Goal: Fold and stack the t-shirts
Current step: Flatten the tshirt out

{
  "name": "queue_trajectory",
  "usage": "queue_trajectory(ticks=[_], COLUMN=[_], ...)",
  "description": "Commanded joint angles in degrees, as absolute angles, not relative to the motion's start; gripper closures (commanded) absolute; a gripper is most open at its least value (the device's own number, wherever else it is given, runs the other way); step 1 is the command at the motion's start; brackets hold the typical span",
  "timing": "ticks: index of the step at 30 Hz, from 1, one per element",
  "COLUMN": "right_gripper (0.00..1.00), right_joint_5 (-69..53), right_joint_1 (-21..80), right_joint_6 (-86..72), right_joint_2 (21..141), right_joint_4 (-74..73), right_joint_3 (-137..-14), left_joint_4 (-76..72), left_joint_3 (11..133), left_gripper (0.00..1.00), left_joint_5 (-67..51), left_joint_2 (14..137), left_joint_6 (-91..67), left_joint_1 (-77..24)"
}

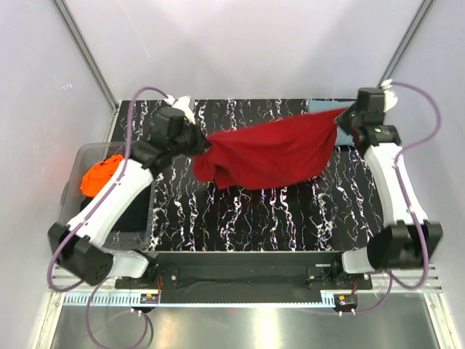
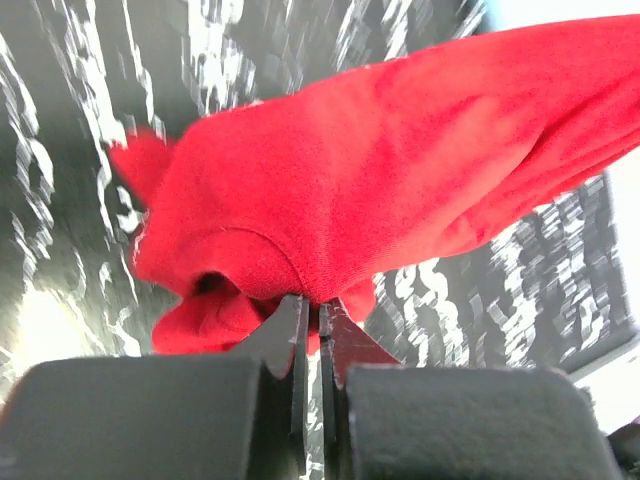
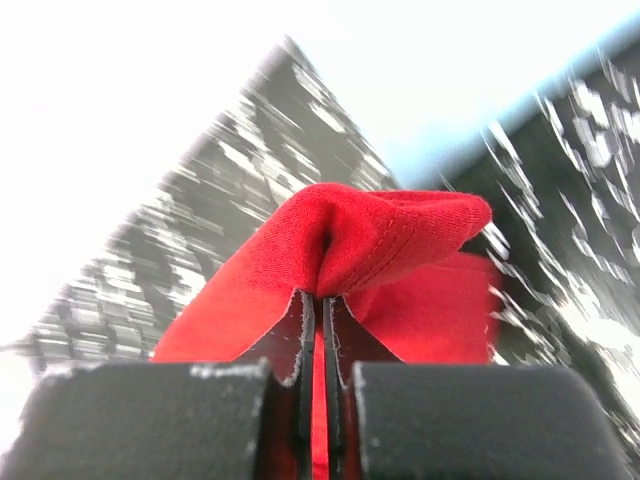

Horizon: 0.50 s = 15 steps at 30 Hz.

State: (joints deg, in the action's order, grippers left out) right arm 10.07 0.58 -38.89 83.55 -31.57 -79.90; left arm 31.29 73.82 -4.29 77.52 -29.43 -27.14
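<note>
A deep red t-shirt hangs stretched between my two grippers above the black marbled table. My left gripper is shut on the shirt's left end, and in the left wrist view the red cloth bunches just past the closed gripper. My right gripper is shut on the right end, where a hemmed fold sticks up from the pinch. An orange t-shirt lies crumpled in the clear bin at the left. A teal-blue cloth lies flat at the back right, partly hidden.
The clear plastic bin stands off the table's left edge, under my left arm. Grey walls with metal frame bars close in the back and sides. The arm bases sit on a rail at the near edge.
</note>
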Motion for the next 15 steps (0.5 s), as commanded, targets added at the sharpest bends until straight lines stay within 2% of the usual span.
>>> queue_trajectory(ticks=[1,3,8,11,12,15], right_gripper=[1.00,1.00,1.00,1.00,1.00,1.00], right_joint_5=[12.74,12.92,8.70,7.30,5.82,-3.04], right_joint_1=[0.26,0.26,0.44,0.35,0.26,0.35], right_joint_6=[-37.53,-36.22,-35.07,-37.96,-40.49,-45.16], right_joint_2=[76.74,75.85,70.67,65.25,63.74,60.91], right_joint_4=[-29.71,-29.44,-34.77,-38.22,-38.06,-36.66], right_joint_3=[-85.51,-87.70,-84.83,-75.09,-67.49,-54.17], left_joint_4=[33.40,33.49,33.66,32.53,31.30,26.73], left_joint_3=[78.83,79.10,73.14,63.92,57.81,46.28], left_gripper=[1.00,1.00,1.00,1.00,1.00,1.00], left_joint_5=[-0.09,1.23,-5.09,-5.88,-7.54,-9.76], left_joint_2=[73.40,72.60,67.69,62.68,61.45,58.45], left_joint_6=[-26.55,-26.46,-28.56,-31.45,-32.42,-35.41], left_joint_1=[-27.16,-27.07,-27.86,-29.26,-29.53,-30.58])
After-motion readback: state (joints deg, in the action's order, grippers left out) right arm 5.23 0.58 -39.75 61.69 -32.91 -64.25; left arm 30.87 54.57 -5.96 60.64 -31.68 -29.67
